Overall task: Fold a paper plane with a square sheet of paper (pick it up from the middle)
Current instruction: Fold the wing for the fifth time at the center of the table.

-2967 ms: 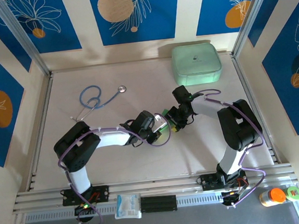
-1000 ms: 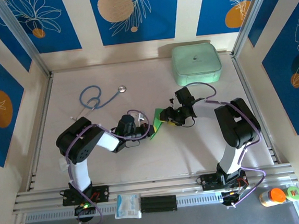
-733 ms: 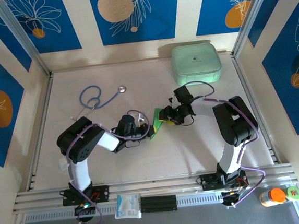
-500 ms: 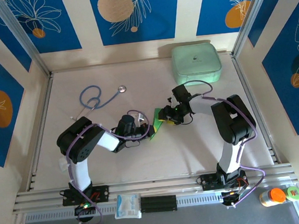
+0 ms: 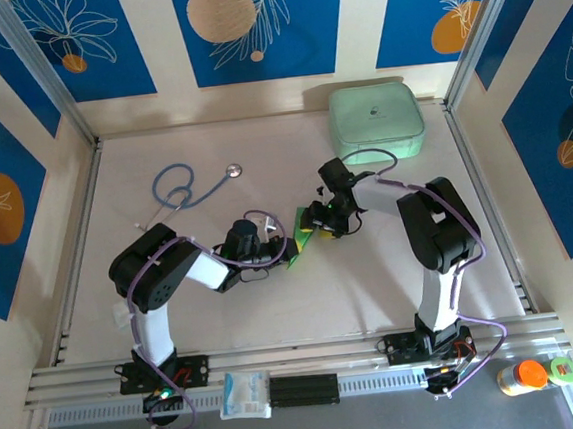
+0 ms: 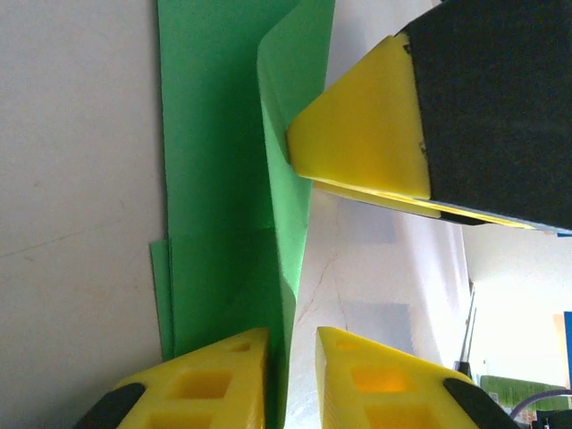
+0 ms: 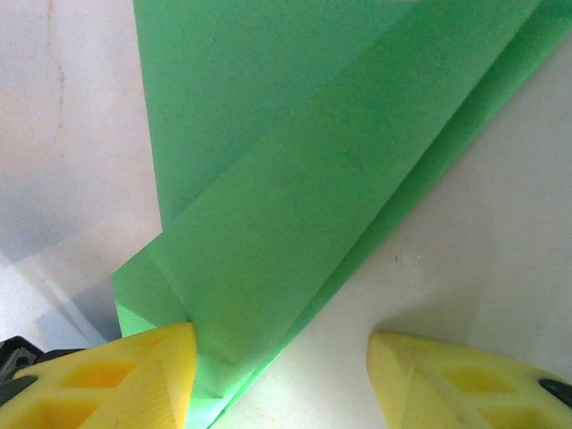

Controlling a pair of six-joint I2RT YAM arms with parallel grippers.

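Green paper (image 5: pixel 299 236), folded into a narrower layered shape, is lying near the middle of the table (image 5: pixel 274 306), between the two grippers. It is sitting to the right of the stethoscope (image 5: pixel 186 188) and in front of the mint zip case (image 5: pixel 376 121), well apart from both.

Left gripper (image 5: pixel 283 252): it is reaching in from the left and meeting the near end of the paper. In the left wrist view (image 6: pixel 291 380) its jaws are standing only slightly apart. A raised flap of the paper (image 6: pixel 214 179) is running up between the fingers (image 6: pixel 210 389). One finger is touching the paper, while a thin strip of table is showing between the flap and the other finger. The jaws are not clamping the paper.

Right gripper (image 5: pixel 315 229): it is reaching in from the right at the far end of the paper. In the right wrist view (image 7: pixel 308 375) its jaws are standing about half open and are holding nothing. The paper (image 7: pixel 295 179) is lying in overlapping layers with diagonal creases, its corner touching one finger (image 7: pixel 147 375). The other finger is hanging over bare table, clear of the paper. Seen from the left wrist, one yellow fingertip (image 6: pixel 362 134) of this gripper is pressing against the edge of the raised flap.
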